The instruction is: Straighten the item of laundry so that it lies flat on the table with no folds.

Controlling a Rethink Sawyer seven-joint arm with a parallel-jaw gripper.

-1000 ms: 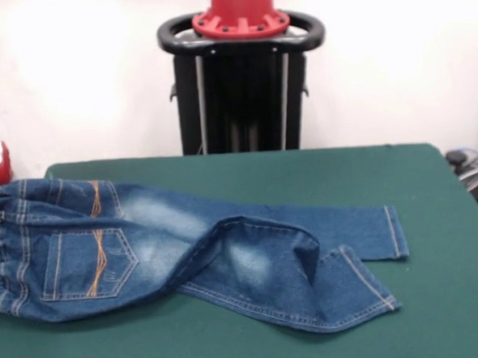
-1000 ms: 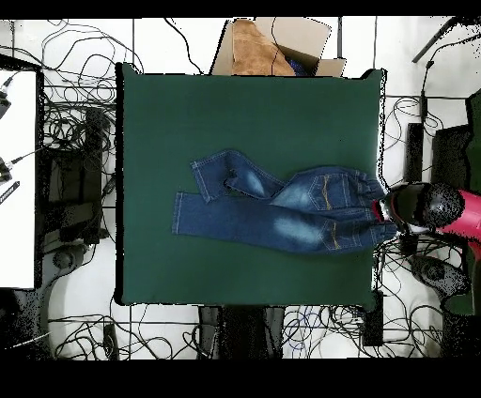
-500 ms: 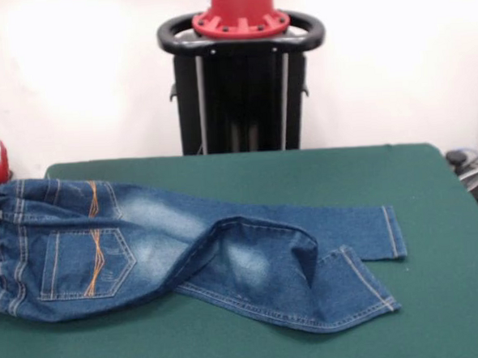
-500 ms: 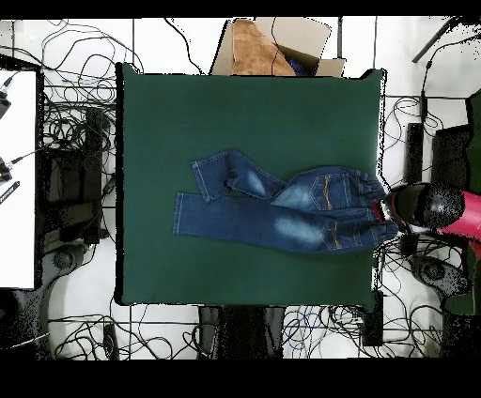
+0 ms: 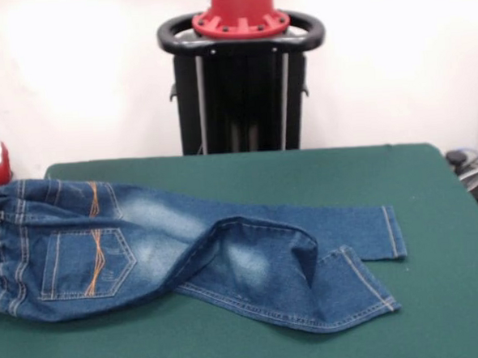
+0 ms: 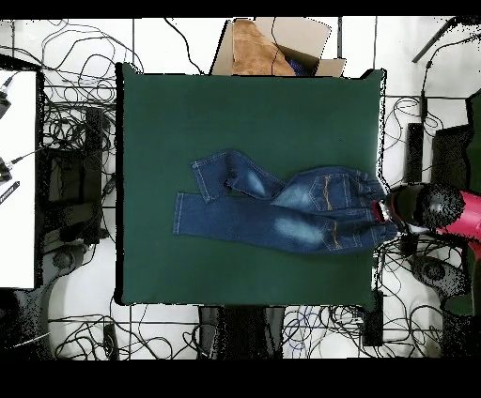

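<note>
Where jeans [image 5: 187, 251] lie, cardboard box [image 6: 272, 47] beyond table [image 6: 244, 113]

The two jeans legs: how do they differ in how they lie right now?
The far leg runs straight and flat to its hem, while the near leg is bent, with a raised fold standing up partway along it. In the overhead view the straight leg reaches farther from the waistband than the bent leg, which angles away. Both are faded blue denim resting on the green table.

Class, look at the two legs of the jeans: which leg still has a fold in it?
The leg nearer the camera in the front view: a raised fold crosses it near the knee. The other leg lies flat, with its hem straight.
</note>
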